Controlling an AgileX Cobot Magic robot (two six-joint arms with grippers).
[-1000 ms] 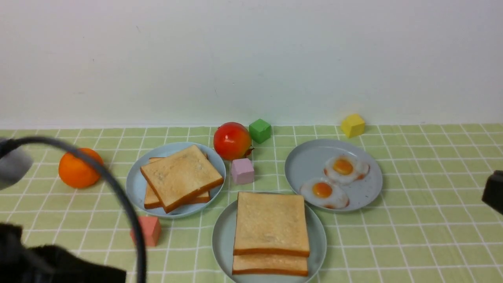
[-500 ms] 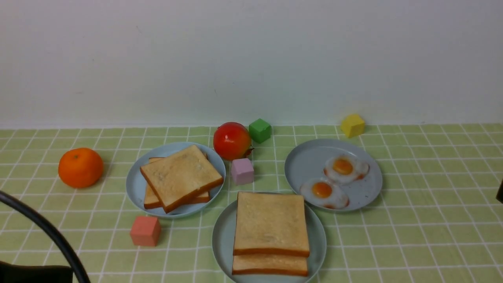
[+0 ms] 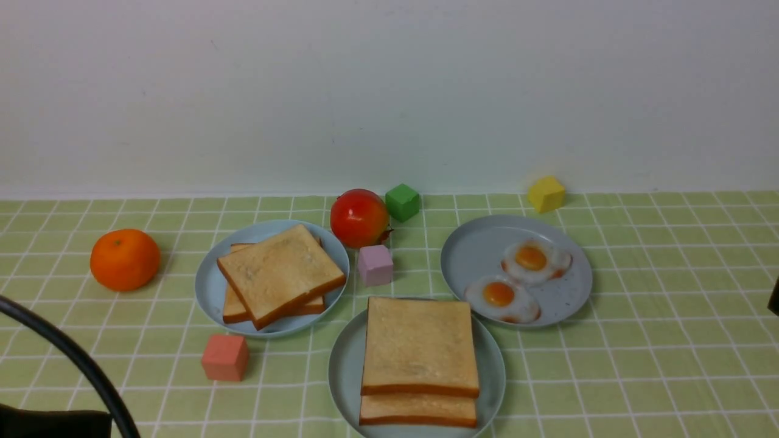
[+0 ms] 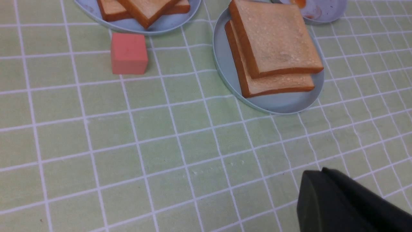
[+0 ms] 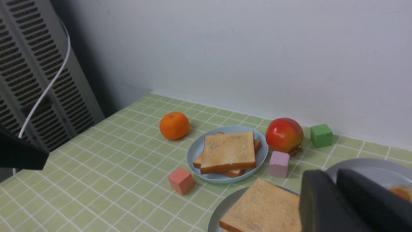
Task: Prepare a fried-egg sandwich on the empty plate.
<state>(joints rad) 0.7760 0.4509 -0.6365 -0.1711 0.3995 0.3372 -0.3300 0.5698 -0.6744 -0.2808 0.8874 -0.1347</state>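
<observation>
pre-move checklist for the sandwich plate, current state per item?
1. Two slices stacked on the near plate: ok, toast stack sits on it.
2. Egg between the slices: cannot tell, none shows at the stack's edges.
3. Slices squared up: not ok, the lower slice pokes out from under the top one.
4. Left claw clear of the stack: ok, shut, over bare cloth.
5. Right claw empty: nothing seen in it; open or shut, cannot tell.
6. Spare fried eggs: ok, two lie on the right-hand plate.
</observation>
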